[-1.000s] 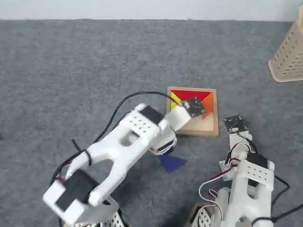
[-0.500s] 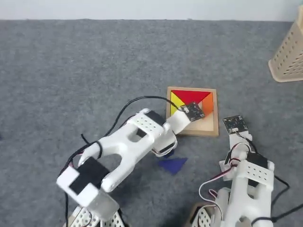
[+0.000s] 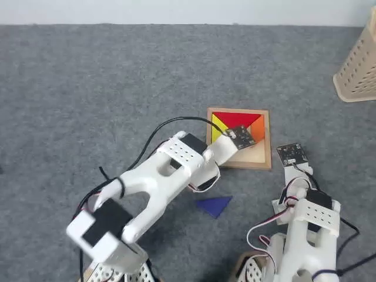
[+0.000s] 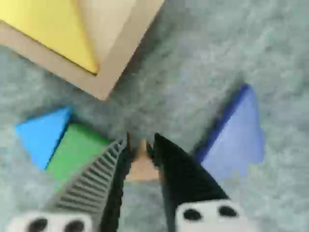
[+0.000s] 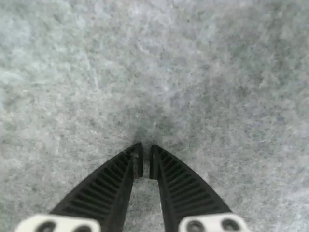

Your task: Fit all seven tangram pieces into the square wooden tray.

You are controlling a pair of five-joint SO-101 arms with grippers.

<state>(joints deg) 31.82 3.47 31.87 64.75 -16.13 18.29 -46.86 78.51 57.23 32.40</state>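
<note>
The left arm point(image 3: 176, 170) moves down beside the wooden tray point(image 3: 258, 161). The circuit board on its wrist point(image 3: 239, 137) still sits over the tray's middle, so the yellow piece point(image 3: 217, 126) and the red piece point(image 3: 238, 119) are covered about as much as before. The arm's white wrist is next to the dark blue triangle point(image 3: 214, 205), whose whole outline now shows on the carpet. The black block point(image 3: 100, 226) at the arm's rear end shifts a little farther from the near edge
</note>
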